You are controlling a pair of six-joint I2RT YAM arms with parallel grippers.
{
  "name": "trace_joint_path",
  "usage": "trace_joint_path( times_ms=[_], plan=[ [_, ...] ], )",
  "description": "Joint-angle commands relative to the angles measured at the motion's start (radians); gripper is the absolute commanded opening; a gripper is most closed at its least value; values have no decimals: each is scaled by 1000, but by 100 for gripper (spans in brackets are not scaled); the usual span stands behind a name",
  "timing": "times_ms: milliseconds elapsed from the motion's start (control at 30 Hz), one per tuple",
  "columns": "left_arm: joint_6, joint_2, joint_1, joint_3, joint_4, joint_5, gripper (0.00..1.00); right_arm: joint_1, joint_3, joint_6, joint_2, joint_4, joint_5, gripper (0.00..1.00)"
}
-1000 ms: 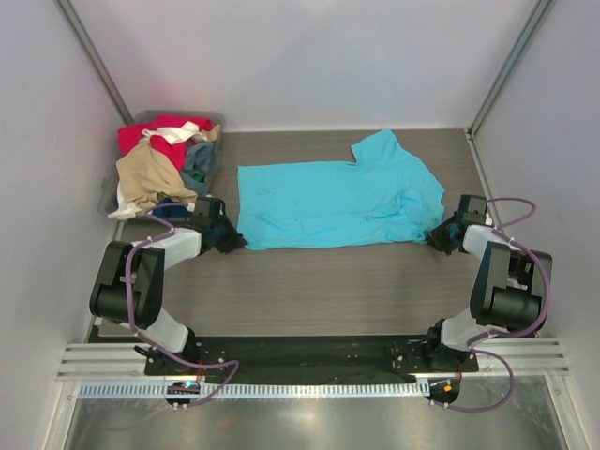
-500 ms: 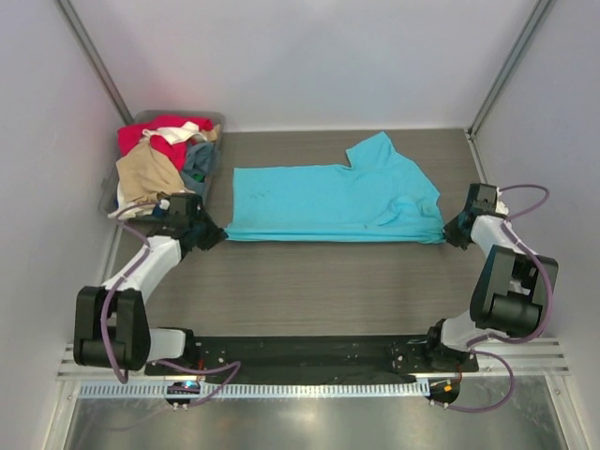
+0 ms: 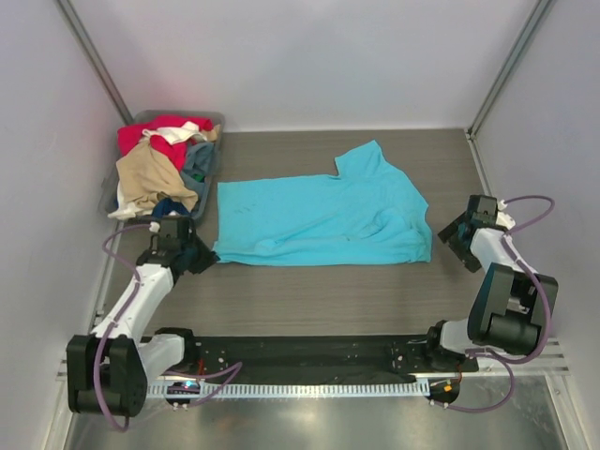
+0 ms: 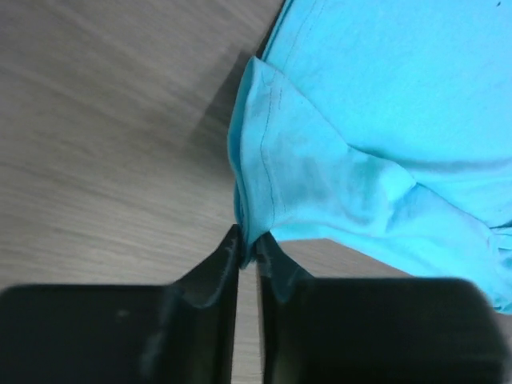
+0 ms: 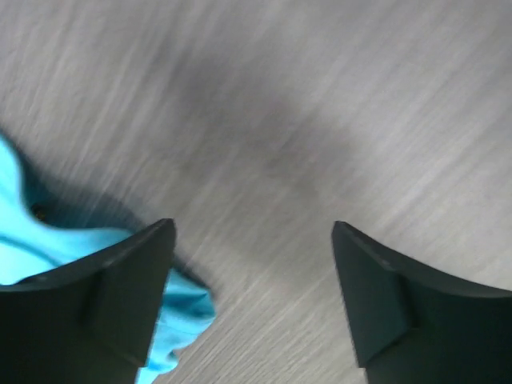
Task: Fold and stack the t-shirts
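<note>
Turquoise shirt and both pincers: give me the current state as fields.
shirt: turquoise, spread on table, wrinkled, folded in half lengthwise
left pincer: shut on shirt's near-left corner
right pincer: open, empty, just off shirt's right edge
bin: far left, heaped with other shirts (red, tan, dark)
stack: none visible

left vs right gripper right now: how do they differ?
The left gripper has its jaws nearly closed, pinching a corner of the turquoise t-shirt; the right gripper has its jaws wide apart with only bare table between them. The left one touches the cloth; the right one sits just off the shirt's edge in the top view. Shared: both sit low at opposite ends of the shirt's near edge.
</note>
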Motion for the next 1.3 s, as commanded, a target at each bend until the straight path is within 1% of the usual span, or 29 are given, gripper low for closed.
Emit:
trace_joint_path(
  times_ms=[0, 33, 67, 100, 167, 200, 300, 333, 400, 433, 467, 500, 533, 600, 633, 667, 700, 733, 833, 867, 900, 967, 1000, 1033, 1067, 1100, 1133, 1200, 1267],
  plan=[
    [14, -85, 12, 2, -76, -22, 17, -15, 5, 21, -104, -7, 111, 90],
    [22, -104, 12, 12, -97, -27, 21, -17, 27, 21, -118, -10, 101, 93],
    [31, -133, 12, 38, -129, -29, 44, -17, 43, 18, -130, -18, 84, 94],
    [42, -145, 12, 52, -145, -29, 54, -17, 55, 19, -139, -30, 31, 94],
    [62, -160, 12, 75, -185, -26, 66, -15, 69, 32, -164, -41, -32, 95],
    [65, -171, 12, 88, -190, -3, 67, -11, 61, 30, -167, -21, -136, 95],
    [66, -194, 10, 89, -197, 46, 67, 8, 12, 9, -126, 66, -285, 94],
    [68, -199, 9, 88, -191, 60, 68, 12, 9, -3, -85, 88, -377, 93],
    [89, -196, 9, 118, -188, 99, 69, 35, 38, -43, -41, 105, -405, 92],
    [132, -176, 7, 141, -199, 150, 72, 75, 88, -60, -21, 109, -412, 92],
    [164, -167, 7, 173, -238, 158, 73, 92, 124, -79, 36, 97, -404, 92],
    [196, -155, 7, 199, -258, 160, 74, 110, 214, -102, 69, 86, -384, 92],
    [229, -135, 7, 250, -278, 149, 75, 150, 265, -112, 109, 73, -348, 93],
    [325, -104, 7, 299, -341, 140, 76, 187, 381, -131, 248, 18, -320, 93],
    [356, -76, 7, 348, -364, 131, 76, 224, 511, -152, 300, -4, -306, 93],
    [382, -70, 7, 362, -392, 122, 77, 245, 579, -160, 351, -27, -260, 93],
    [411, -65, 7, 368, -391, 107, 77, 264, 713, -175, 462, -61, -240, 92],
    [410, -67, 6, 364, -385, 90, 77, 278, 780, -203, 509, -78, -222, 92],
    [399, -91, 7, 310, -314, 126, 76, 311, 987, -246, 682, -72, -221, 92],
    [401, -92, 7, 313, -321, 122, 76, 311, 1038, -258, 724, -57, -221, 92],
    [401, -95, 9, 315, -323, 116, 75, 311, 1143, -263, 812, -53, -177, 92],
    [399, -98, 7, 309, -317, 116, 75, 348, 1260, -275, 903, -53, -171, 92],
    [399, -98, 7, 306, -315, 122, 74, 356, 1373, -286, 957, -56, -174, 92],
    [399, -98, 7, 306, -315, 123, 73, 361, 1429, -293, 1044, -58, -174, 92],
    [398, -96, 9, 304, -314, 125, 73, 368, 1483, -300, 1093, -61, -162, 92],
    [398, -96, 7, 301, -312, 128, 72, 379, 1582, -318, 1132, -66, -145, 93],
    [396, -95, 9, 299, -309, 129, 71, 387, 1624, -327, 1202, -67, -108, 93],
    [396, -88, 7, 299, -311, 136, 70, 397, 1734, -370, 1259, -66, -93, 93],
    [395, -98, 7, 296, -308, 133, 70, 410, 1784, -395, 1325, -57, -76, 93]
  ],
)
